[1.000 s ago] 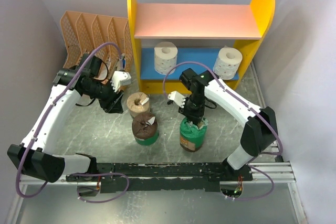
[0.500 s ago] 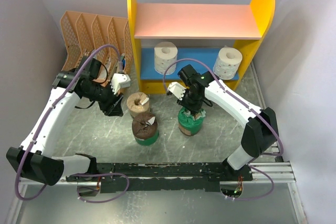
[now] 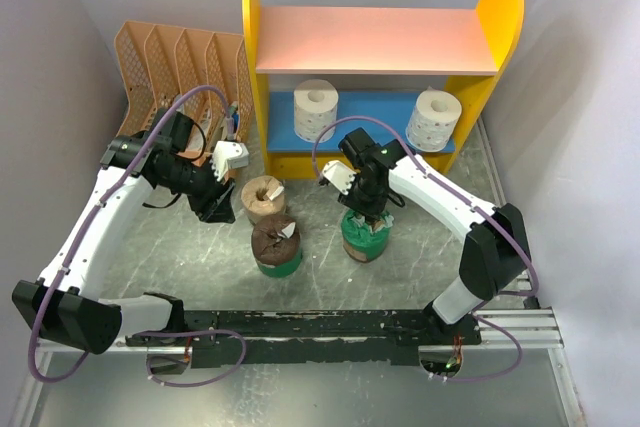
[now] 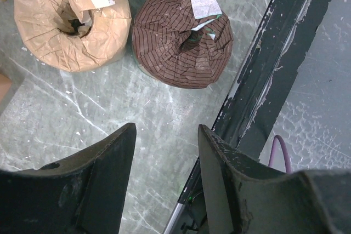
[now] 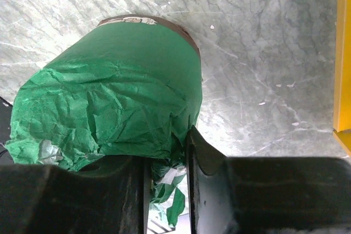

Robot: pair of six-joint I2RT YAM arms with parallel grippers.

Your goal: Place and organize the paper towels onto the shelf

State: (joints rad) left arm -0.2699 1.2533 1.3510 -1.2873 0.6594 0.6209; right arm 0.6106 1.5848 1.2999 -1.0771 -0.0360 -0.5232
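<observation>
The right gripper (image 5: 166, 149) is reaching down onto the green roll (image 5: 126, 80), its jaws nearly together and pinching the crumpled wrapper at the roll's top. That roll is standing on the surface (image 3: 180, 247), right of the middle and near the shelf (image 3: 370, 39). The left gripper (image 4: 166, 135) is hovering with its jaws apart and gripping nothing, just left of the tan roll (image 3: 262, 199). The brown roll (image 3: 277, 247) is standing just beside the tan one, toward the near edge. The shelf is sitting at the far edge. Its blue board (image 3: 375, 112) is carrying one white roll (image 3: 316, 107) at its left end and another white roll (image 3: 433, 117) at its right end.
</observation>
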